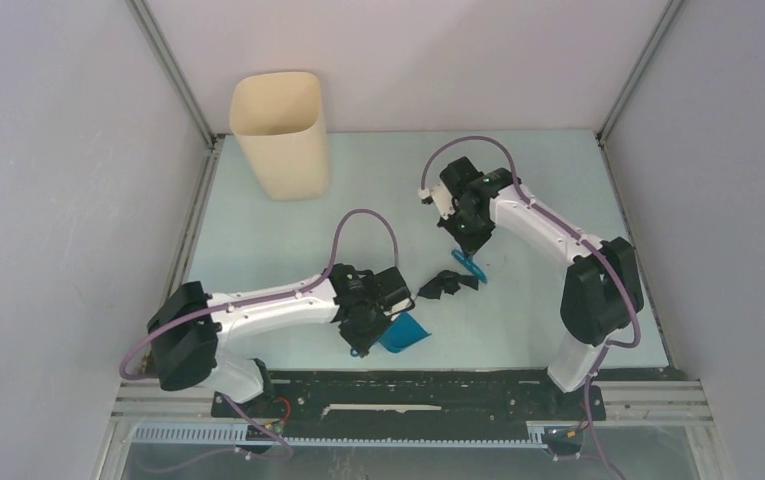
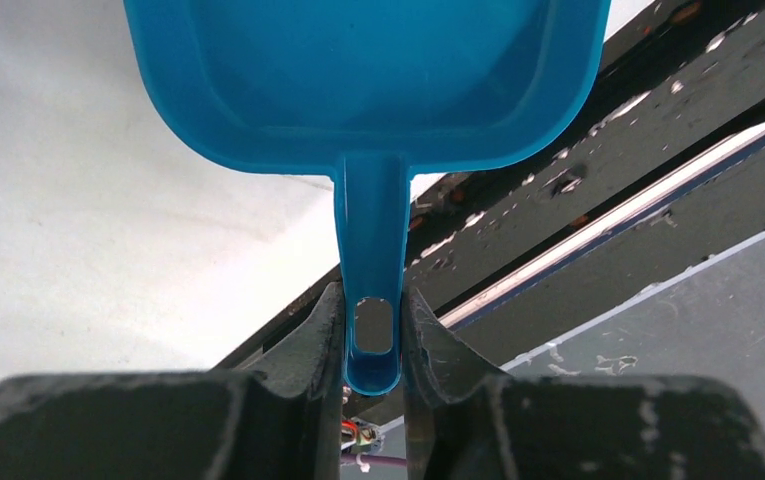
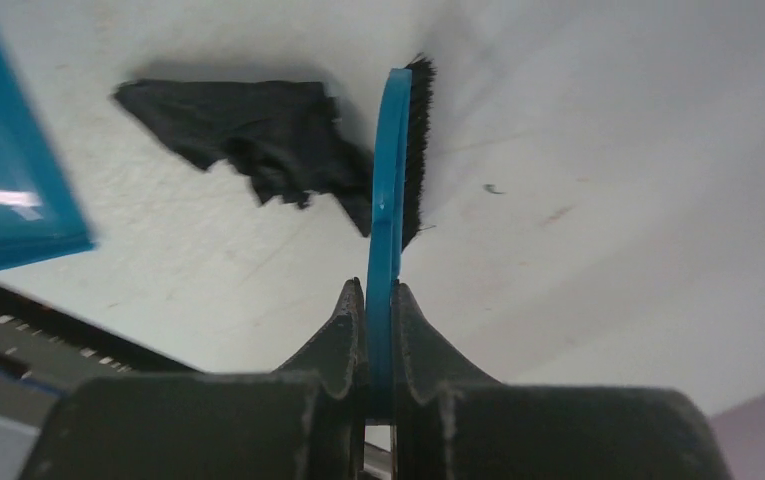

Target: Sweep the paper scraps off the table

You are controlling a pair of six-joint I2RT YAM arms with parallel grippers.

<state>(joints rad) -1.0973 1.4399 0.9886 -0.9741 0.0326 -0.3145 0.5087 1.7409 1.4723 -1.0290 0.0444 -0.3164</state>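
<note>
A clump of black paper scraps (image 1: 448, 284) lies on the pale green table (image 1: 258, 250) between my two grippers; it also shows in the right wrist view (image 3: 258, 135). My left gripper (image 1: 363, 325) is shut on the handle of the blue dustpan (image 1: 404, 333), whose empty pan fills the top of the left wrist view (image 2: 368, 80). My right gripper (image 1: 468, 238) is shut on the blue hand brush (image 1: 473, 266). The brush's blue back is at the right edge of the scraps. The dustpan's corner (image 3: 8, 180) shows left of the scraps.
A beige bin (image 1: 280, 132) stands at the table's far left. Grey walls with metal frame edges close in the left, right and back sides. A black rail (image 1: 408, 385) runs along the near edge by the arm bases.
</note>
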